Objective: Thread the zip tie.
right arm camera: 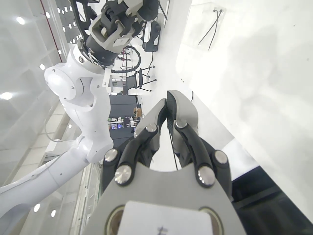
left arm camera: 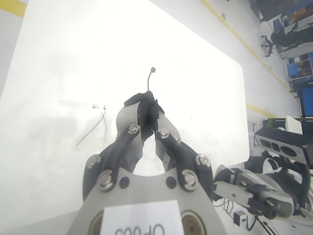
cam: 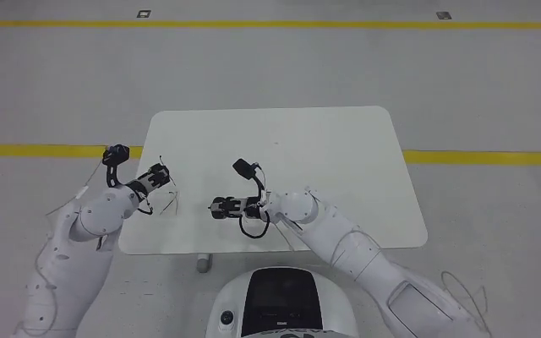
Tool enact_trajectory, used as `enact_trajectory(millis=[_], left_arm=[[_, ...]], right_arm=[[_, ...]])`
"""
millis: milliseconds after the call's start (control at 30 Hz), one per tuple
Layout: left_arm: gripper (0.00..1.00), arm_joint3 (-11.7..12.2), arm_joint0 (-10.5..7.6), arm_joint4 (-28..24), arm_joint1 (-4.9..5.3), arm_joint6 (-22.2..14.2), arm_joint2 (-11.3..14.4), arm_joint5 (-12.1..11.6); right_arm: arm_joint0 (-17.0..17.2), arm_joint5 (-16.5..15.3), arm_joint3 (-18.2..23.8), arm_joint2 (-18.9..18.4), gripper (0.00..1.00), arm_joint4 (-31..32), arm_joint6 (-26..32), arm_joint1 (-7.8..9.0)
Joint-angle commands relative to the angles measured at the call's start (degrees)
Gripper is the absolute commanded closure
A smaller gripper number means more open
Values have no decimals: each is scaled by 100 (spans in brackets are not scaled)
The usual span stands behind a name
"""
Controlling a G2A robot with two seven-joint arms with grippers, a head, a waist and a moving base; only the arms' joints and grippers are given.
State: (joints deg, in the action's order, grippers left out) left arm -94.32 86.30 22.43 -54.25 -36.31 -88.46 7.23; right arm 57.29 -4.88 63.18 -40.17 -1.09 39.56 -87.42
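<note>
My left gripper (left arm camera: 146,99) is shut on a black zip tie (left arm camera: 149,81) above the table's left part. The tie's square head (left arm camera: 153,69) sticks out past the fingertips, and in the right wrist view its tail (right arm camera: 163,10) pokes out the other side. My right gripper (right arm camera: 168,96) is shut on a thin black strap (right arm camera: 172,145) that runs back between its fingers; it looks like a second zip tie. In the top view the left gripper (cam: 161,176) is near the table's left edge and the right gripper (cam: 215,205) is nearer the front, a short gap to its right.
Two spare zip ties (left arm camera: 97,123) lie crossed on a clear sheet (right arm camera: 207,18) on the white table (cam: 338,152), near the left gripper. The table's front edge runs just beside the right gripper.
</note>
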Motion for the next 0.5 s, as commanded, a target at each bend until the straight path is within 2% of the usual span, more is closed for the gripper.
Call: enact_trajectory(millis=[0, 67, 100, 167, 200, 300, 367, 467], left_arm=[[100, 13, 94, -252, -33, 433, 37, -498], [100, 67, 215, -411, -48, 722, 17, -919], [100, 100, 284, -685, -60, 864, -35, -1233], [100, 133, 400, -795, -57, 957, -114, -1674], [100, 162, 485, -862, -54, 1012, -155, -2049], [100, 349, 566, -1152, -50, 1007, -240, -2671], [100, 390, 490, -1302, -35, 859, -239, -2671], [100, 353, 405, -1193, 0, 772, -139, -2671]], right_arm=[[98, 14, 21, -77, 100, -16, -280, 11], [175, -28, 45, -139, 100, -81, -371, 22], [196, -8, 35, -164, 100, -78, -384, 29], [211, 11, 30, -178, 100, -62, -391, 33], [216, 15, 27, -184, 100, -66, -383, 33], [230, -10, 4, -201, 100, -107, -364, 30], [235, -62, -39, -218, 100, -145, -344, 28], [237, -113, -92, -215, 100, -171, -326, 19]])
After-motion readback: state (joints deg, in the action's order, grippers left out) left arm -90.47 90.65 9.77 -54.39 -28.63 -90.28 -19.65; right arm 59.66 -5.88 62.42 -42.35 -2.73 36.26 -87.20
